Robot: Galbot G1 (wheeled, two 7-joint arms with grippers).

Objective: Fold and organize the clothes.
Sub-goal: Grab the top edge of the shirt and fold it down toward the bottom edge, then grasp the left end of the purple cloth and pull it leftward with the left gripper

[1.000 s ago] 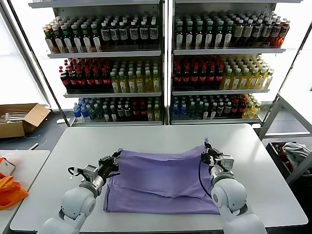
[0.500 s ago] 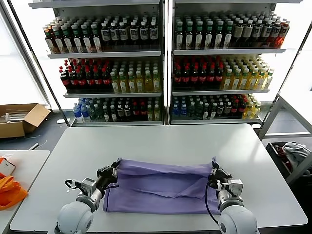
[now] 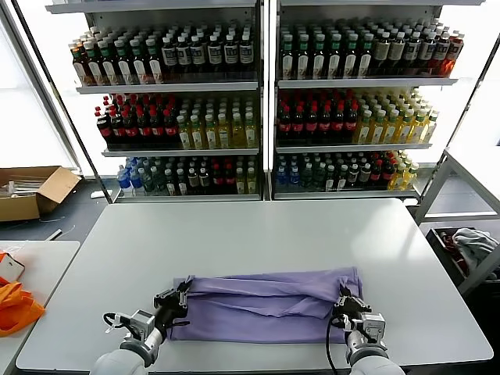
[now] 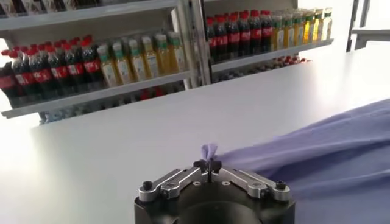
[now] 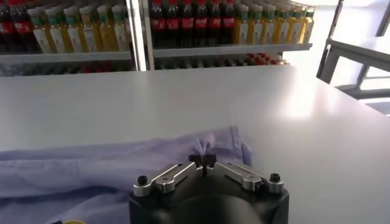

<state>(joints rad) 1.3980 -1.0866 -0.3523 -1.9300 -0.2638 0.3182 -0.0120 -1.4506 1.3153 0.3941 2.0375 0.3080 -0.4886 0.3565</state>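
Observation:
A lavender-purple T-shirt (image 3: 269,303) lies folded into a long band near the front edge of the white table (image 3: 258,234). My left gripper (image 3: 178,300) is shut on the shirt's left end, a tuft of fabric pinched between the tips (image 4: 208,162). My right gripper (image 3: 342,308) is shut on the shirt's right end (image 5: 204,157). Both hold the folded edge low over the table. The shirt also shows in the left wrist view (image 4: 317,152) and in the right wrist view (image 5: 91,173). No print or label shows.
Shelves of bottles (image 3: 258,101) stand behind the table. A cardboard box (image 3: 31,191) sits on the floor at the left. An orange thing (image 3: 16,308) lies on a side table at the left. A metal frame with a bin (image 3: 461,242) stands at the right.
Both grippers have pulled the shirt's far edge toward the front of the table and down, folding the shirt over itself into a narrower band.

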